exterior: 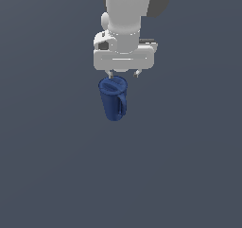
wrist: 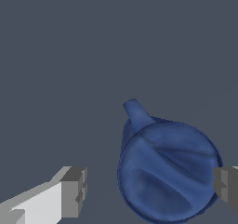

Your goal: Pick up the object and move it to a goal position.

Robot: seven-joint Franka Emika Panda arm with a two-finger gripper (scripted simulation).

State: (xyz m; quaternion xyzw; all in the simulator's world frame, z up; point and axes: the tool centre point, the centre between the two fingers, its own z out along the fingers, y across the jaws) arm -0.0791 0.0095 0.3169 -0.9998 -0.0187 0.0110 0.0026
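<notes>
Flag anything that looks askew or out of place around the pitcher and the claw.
One thing: the claw is off-centre on the blue pitcher. In the wrist view one finger sits at the rim while the other stands well clear. The pitcher itself is upright and undamaged, and nothing is spilled.

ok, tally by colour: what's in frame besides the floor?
Dark blue: 1, the pitcher, standing upright under the arm.
White and grey: 1, the gripper, jaws apart, one finger clear of the pitcher's rim.
Total: 2
</notes>
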